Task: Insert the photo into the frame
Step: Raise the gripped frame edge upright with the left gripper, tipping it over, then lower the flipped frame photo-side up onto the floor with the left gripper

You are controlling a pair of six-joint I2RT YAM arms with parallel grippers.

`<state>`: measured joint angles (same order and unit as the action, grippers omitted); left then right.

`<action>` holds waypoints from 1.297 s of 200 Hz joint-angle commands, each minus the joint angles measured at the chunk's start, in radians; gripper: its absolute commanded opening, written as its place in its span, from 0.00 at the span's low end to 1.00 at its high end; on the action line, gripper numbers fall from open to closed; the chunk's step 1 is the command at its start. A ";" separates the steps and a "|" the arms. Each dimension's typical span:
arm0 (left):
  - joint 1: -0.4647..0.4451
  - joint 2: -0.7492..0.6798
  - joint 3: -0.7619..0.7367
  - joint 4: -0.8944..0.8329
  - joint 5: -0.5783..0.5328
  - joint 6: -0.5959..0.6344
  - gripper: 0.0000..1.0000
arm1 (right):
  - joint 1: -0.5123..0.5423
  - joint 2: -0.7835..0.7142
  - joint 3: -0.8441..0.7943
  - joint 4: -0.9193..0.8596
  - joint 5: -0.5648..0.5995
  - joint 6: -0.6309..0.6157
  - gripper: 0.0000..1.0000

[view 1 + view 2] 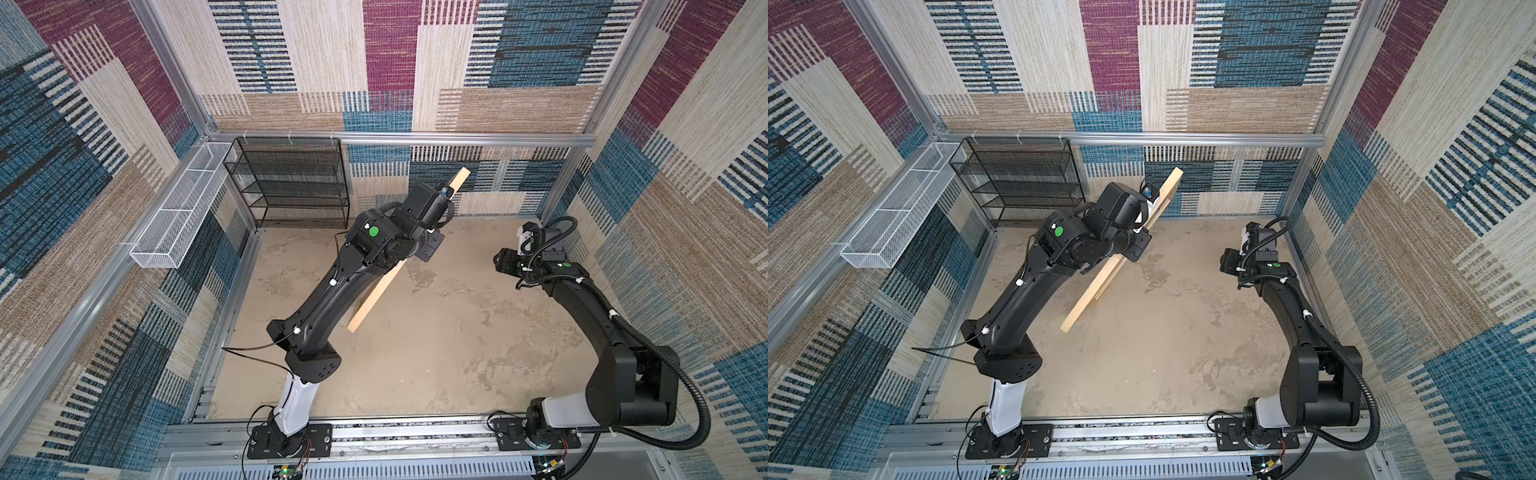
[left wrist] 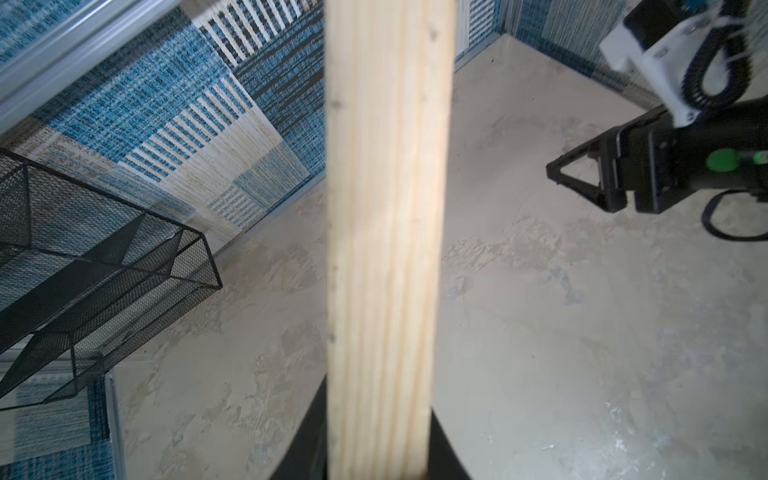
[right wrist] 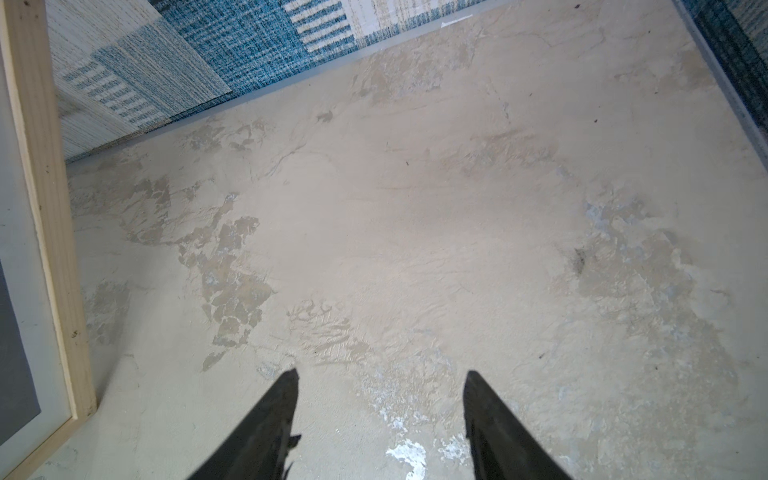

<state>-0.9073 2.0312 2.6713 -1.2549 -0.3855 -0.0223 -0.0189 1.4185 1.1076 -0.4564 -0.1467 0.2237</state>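
Woven patchwork panels in blue, plum and beige wall in a mottled tan table (image 1: pixel 457 332). A black mesh shelf (image 1: pixel 286 183) and a white mesh basket (image 1: pixel 178 208) stand against the far left walls.

Location: the frame (image 1: pixel 374 299) stands on edge, diagonal across the table's middle. The left gripper (image 1: pixel 451 195) is clamped on its upper pine bar, and the left wrist view shows that bar (image 2: pixel 386 208) running between the black fingers. The right gripper (image 3: pixel 380 415) is parted and empty, well apart from the frame, over bare table.

Handling, as judged: stiff and fairly light, but broad, so a one-point hold invites swinging. The pane is breakable, and the smooth wood may slip. Hold it by the bars, not the pane, and a second hold on the opposite bar would steady it.

Not determinable:
- Both top views show the frame only edge-on, so its faces are hidden.
- Whether its lower edge rests on the table cannot be told.
- The right wrist view catches one corner (image 3: pixel 45 208), with a dark grey panel (image 3: pixel 12 353) inside a pale border (image 3: pixel 25 270). This is possibly the photo, but it is cut off by the picture edge and too little shows to confirm.
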 commanded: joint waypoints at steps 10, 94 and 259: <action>0.001 -0.049 -0.045 0.242 0.037 -0.068 0.00 | 0.000 0.000 0.005 0.021 -0.007 0.006 0.65; 0.020 -0.083 -0.079 0.354 0.048 -0.151 0.00 | 0.000 0.001 0.020 0.010 -0.008 0.004 0.65; 0.182 -0.057 -0.235 0.348 0.212 -0.389 0.00 | 0.001 0.029 0.012 0.013 -0.020 0.000 0.66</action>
<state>-0.7395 1.9759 2.4653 -0.9794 -0.2077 -0.3454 -0.0189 1.4418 1.1206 -0.4610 -0.1566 0.2234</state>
